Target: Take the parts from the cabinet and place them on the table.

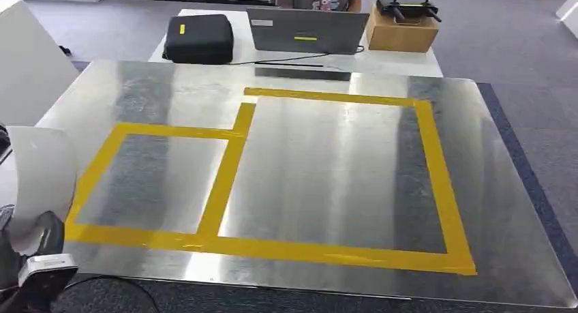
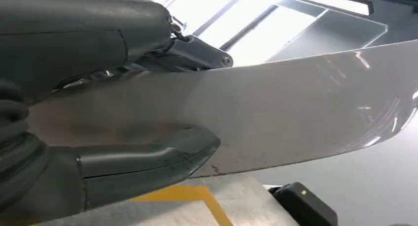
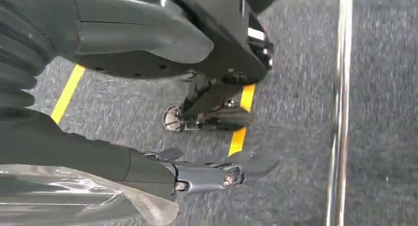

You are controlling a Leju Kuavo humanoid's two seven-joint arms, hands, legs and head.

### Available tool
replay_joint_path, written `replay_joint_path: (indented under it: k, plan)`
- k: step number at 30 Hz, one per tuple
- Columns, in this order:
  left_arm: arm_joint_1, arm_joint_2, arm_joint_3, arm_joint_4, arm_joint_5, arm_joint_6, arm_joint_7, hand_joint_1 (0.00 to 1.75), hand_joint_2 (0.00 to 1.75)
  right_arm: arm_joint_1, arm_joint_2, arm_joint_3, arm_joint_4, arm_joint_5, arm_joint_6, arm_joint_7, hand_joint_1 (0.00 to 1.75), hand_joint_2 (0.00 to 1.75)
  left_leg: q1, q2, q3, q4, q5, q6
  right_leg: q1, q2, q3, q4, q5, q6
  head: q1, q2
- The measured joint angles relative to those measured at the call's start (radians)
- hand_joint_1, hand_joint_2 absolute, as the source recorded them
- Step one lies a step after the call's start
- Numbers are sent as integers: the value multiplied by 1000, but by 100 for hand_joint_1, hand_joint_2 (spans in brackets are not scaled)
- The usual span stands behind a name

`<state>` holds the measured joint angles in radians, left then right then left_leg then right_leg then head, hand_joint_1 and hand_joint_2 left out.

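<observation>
Metal-topped table (image 1: 518,211) marked with yellow tape (image 1: 225,183) outlines. Beyond it at 12 o'clock, a white desk (image 1: 402,59) carrying a black case (image 1: 199,39), laptop (image 1: 307,30) and cardboard box (image 1: 401,31). Grey carpet floor (image 1: 531,67).

Left robot hand (image 2: 98,113) gripping a sheet, right robot hand (image 3: 162,113) hanging empty, fingers apart

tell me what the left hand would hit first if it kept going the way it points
Likely nothing nearby: the left hand, gripping a curved white part, points upward, away from the table. Depth is unclear, though.
</observation>
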<state>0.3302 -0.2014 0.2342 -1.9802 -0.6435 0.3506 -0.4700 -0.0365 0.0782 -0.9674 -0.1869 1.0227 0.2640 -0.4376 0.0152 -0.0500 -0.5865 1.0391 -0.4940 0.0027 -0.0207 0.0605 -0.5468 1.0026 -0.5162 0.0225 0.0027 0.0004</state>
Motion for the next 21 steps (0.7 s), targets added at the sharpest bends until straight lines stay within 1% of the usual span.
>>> replay_joint_path:
  k: [2,3,5,9,11,13,16,19,21]
  plan:
    - [0,2,0,4,-10,-3,1,175,175,0,0,-1,0,4,0,0,0,175,-1,0,0,0,0,2,-1,0,0,-1,0,8,0,0]
    - [0,3,0,6,-21,-10,8,175,175,0,0,-1,0,6,0,0,0,175,-2,0,0,1,0,2,-2,0,0,-2,0,15,0,0]
    - [-5,14,0,14,-44,-25,30,175,175,0,0,-1,0,13,1,0,0,175,-2,0,0,1,0,2,-3,0,0,-2,-1,22,-1,0]
    - [-51,61,7,71,-97,-71,96,175,175,-2,0,-1,0,32,10,0,0,175,-2,0,1,0,1,3,-2,-2,-1,-1,-1,23,-1,0]
    - [-90,99,13,122,-146,-102,137,175,175,-4,0,1,0,49,16,0,0,175,-2,0,2,0,2,2,-1,-2,-1,1,-1,23,-1,0]
    - [-142,139,15,193,-222,-133,189,175,175,-9,-2,5,0,67,21,5,0,175,-2,0,2,-1,3,1,-1,-2,-3,3,-1,22,-1,0]
    - [-229,193,14,316,-296,-164,246,175,175,-24,-5,11,0,82,26,16,0,175,-1,0,2,-1,5,-1,-1,-2,-3,5,0,22,-1,0]
    - [-308,225,5,434,-352,-179,283,175,175,-35,-8,16,0,86,35,24,0,175,0,0,2,-1,6,-1,-1,-2,-3,5,0,22,-1,0]
    - [-339,238,-4,483,-376,-180,296,175,175,-39,-8,20,0,87,36,26,0,175,0,0,2,-1,6,-1,-1,-2,-3,6,1,22,-1,0]
